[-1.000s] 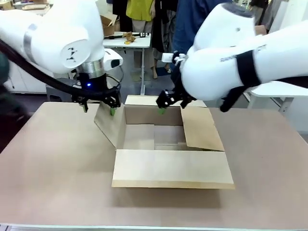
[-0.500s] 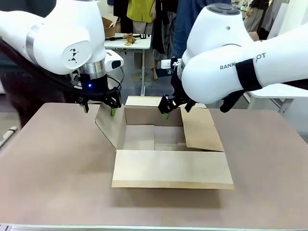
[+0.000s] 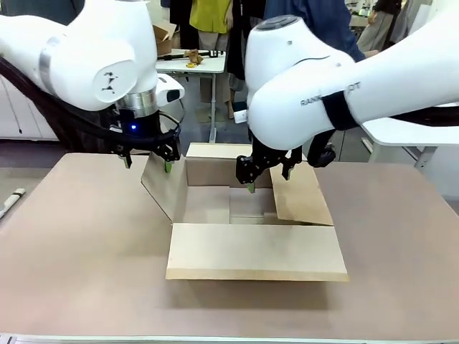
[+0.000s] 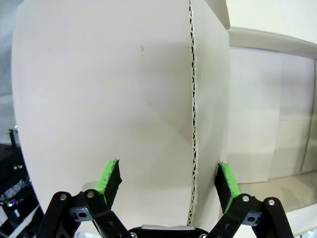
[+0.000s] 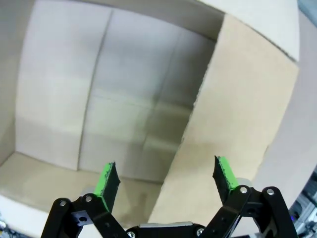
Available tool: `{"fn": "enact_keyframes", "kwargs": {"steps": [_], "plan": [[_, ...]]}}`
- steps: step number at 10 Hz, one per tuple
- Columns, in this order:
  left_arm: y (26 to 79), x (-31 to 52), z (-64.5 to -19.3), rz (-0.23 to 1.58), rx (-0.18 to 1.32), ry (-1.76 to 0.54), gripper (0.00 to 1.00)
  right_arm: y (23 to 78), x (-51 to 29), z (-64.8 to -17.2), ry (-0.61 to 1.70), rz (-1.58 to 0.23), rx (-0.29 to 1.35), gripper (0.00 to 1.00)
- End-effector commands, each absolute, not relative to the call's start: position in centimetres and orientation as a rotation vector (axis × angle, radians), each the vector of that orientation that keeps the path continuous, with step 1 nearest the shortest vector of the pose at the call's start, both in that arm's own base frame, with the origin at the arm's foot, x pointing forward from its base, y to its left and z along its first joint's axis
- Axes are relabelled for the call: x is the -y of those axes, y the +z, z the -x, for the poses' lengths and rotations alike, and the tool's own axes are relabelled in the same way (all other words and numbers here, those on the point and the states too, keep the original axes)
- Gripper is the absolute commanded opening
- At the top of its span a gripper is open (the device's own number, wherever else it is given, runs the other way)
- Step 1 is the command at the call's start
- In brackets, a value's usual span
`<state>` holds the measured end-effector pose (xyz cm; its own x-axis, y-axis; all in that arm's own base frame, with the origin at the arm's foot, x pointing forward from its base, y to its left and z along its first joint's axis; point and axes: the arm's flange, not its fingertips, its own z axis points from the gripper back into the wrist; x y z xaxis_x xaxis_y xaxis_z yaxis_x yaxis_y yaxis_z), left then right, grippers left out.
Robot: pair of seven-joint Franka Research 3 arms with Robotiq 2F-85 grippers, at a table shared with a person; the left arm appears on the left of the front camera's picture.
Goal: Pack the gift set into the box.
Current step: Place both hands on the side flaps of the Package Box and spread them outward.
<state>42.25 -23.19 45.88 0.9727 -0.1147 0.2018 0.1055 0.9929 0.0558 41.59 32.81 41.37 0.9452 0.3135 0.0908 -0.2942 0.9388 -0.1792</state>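
Observation:
The box (image 3: 254,251) stands open in the middle of the table, three flaps spread and the right one folded in over part of the opening, and the part of its inside that I can see is bare. My left gripper (image 3: 148,162) hangs open at the box's left flap (image 4: 99,99), whose raised corrugated edge runs between the green pads in the left wrist view. My right gripper (image 3: 267,179) is open over the back right of the opening. In the right wrist view it (image 5: 166,181) looks down at the box floor (image 5: 124,99) and the right flap (image 5: 237,109). The gift set is out of view.
The brown tabletop (image 3: 79,251) lies bare around the box. A small white object (image 3: 10,201) sits at its left edge. Behind the table stand a person (image 3: 315,18), a white side table with small items (image 3: 190,59) and another white table (image 3: 412,132) at the right.
My right arm has swung left and lowered its gripper toward the box opening. The left gripper has held still at the left flap. A dark figure at the far left has gone.

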Motion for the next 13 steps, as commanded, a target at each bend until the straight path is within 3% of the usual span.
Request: {"fn": "enact_keyframes", "kwargs": {"steps": [1,7,13], "plan": [[46.0,23.1,-42.4,-0.065,0.214,-0.098,1.00,39.6,-33.8,-42.3,0.227,0.287,0.160,1.00],[46.0,23.1,-42.4,-0.065,0.214,-0.098,1.00,38.6,-32.3,-42.0,0.161,0.535,0.193,1.00],[46.0,23.1,-42.4,-0.065,0.214,-0.098,1.00,47.1,-27.0,-39.9,0.048,0.617,0.228,1.00]]}}
